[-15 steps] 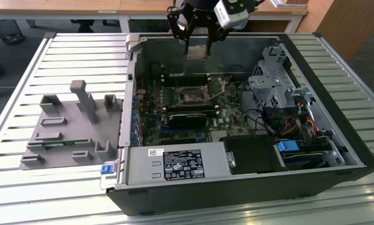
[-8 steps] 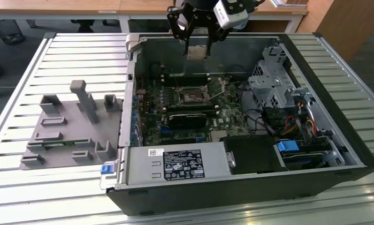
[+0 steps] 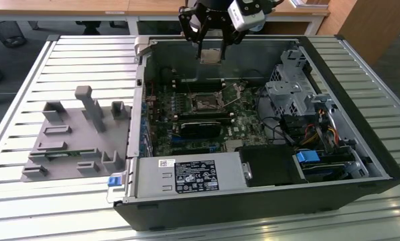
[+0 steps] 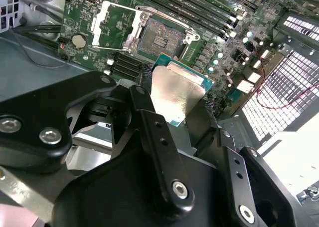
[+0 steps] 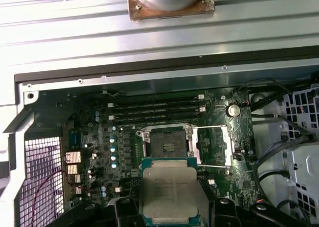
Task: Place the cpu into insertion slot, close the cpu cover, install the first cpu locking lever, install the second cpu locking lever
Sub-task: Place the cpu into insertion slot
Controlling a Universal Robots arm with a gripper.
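Your cpu [image 5: 169,189], silvery-topped with a green edge, sits clamped in the gripper [image 3: 211,54], well above the slot [image 5: 167,146]. The slot is bare and dark; its cover [image 5: 228,147] lies swung open beside it.

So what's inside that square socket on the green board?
Nothing: the insertion slot is empty, its dark floor bare. The gripper holds the cpu apart from it. Whatever lies beneath that floor is covered.
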